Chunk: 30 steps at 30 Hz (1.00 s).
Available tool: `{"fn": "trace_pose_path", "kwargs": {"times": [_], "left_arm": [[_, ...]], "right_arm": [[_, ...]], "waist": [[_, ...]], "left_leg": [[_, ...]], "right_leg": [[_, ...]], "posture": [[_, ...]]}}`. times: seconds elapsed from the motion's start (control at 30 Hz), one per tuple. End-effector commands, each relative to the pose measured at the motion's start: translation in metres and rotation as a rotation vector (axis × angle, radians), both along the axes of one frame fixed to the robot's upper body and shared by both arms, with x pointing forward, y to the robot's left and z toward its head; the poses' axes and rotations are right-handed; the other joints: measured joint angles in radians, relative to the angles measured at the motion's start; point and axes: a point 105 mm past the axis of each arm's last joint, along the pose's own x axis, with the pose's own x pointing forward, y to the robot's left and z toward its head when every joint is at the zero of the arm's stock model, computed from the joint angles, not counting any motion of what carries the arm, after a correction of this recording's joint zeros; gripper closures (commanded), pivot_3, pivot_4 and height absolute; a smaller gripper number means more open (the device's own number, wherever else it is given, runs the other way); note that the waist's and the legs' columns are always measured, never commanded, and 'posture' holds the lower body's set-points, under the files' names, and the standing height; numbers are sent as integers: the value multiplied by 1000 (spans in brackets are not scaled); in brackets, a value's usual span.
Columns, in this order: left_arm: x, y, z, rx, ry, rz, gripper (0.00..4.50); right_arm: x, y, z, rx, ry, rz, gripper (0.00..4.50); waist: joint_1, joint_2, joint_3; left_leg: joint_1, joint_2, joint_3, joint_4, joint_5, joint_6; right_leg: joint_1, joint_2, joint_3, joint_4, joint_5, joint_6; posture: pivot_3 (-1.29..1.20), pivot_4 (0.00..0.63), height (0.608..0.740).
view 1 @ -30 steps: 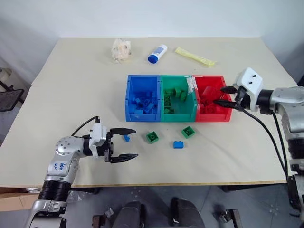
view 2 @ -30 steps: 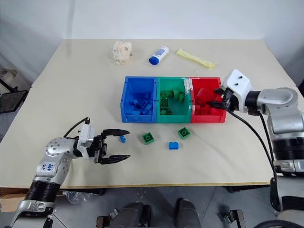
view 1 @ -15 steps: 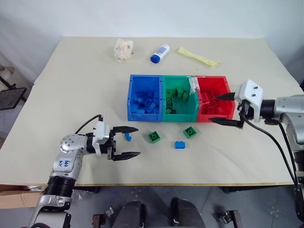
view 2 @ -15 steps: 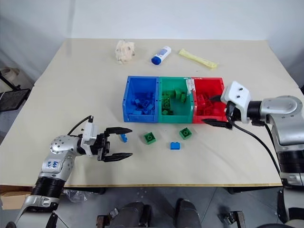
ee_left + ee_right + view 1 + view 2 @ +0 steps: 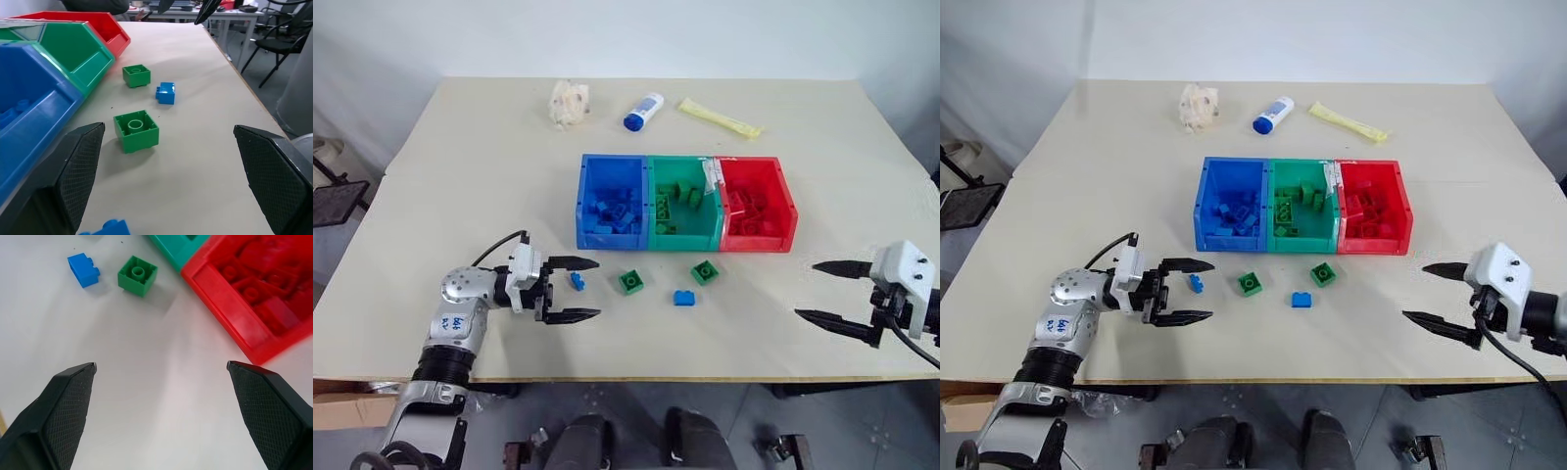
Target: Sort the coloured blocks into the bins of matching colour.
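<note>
Left gripper (image 5: 576, 289) gapes empty around the small blue block (image 5: 576, 282) near the blue bin (image 5: 612, 208); right gripper (image 5: 830, 291) released, well right; best to centre on the block, then pinch squarely.

A beige table (image 5: 460, 166) takes up most of the head views, with a grey floor beyond its edges. Near its far edge lie three things in a loose row: a crumpled pale wad (image 5: 568, 101) on the left, a white bottle (image 5: 642, 111) with a blue cap lying on its side in the middle, and a flat yellow packet (image 5: 717, 116) lying aslant on the right. They lie apart from one another. At the left, off the table, stands a black frame (image 5: 331, 201). The left wrist view shows black chairs (image 5: 274, 39) and a desk behind the table's edge.
</note>
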Motion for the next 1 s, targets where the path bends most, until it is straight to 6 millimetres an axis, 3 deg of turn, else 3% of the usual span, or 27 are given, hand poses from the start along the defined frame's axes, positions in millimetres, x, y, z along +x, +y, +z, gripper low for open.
{"fn": "trace_pose_path", "kwargs": {"times": [0.03, 0.43, 0.57, 0.87, 1.0], "left_arm": [[1, -1, 8, 3, -39, -14, 0], [-12, 14, 9, -7, -30, 45, 0], [-16, 21, 8, -22, -38, 85, 0], [-17, 24, 11, -65, -92, 117, 0], [-20, 25, 9, -55, -80, 105, 0]], "right_arm": [[1, 9, 9, 21, -46, 2, 23], [48, 83, -34, 230, -14, -4, 23], [70, 90, -50, 261, -7, -67, 23], [88, 107, -65, 332, 14, -107, 23], [87, 111, -62, 356, 2, -107, 928]], "waist": [[-4, 0, 0], [-4, 0, 0], [-3, 0, 0], [-11, 0, 0], [-14, 0, 0]], "left_leg": [[0, 0, 0, 0, 0, 0], [0, 0, -1, 0, 0, -1], [0, 0, -2, 0, 0, -1], [0, 0, -1, -1, 0, -1], [0, 0, -1, -1, 0, -1]], "right_leg": [[0, 0, 0, 0, 0, 0], [-1, 0, 1, 1, 0, 0], [-1, -1, 1, 1, 0, 0], [-2, 1, 0, 2, 0, 0], [-2, 1, 0, 3, 0, 0]], "posture": [[0, 150, 740], [0, 150, 740], [0, 150, 740], [0, 150, 740], [0, 150, 740]]}}
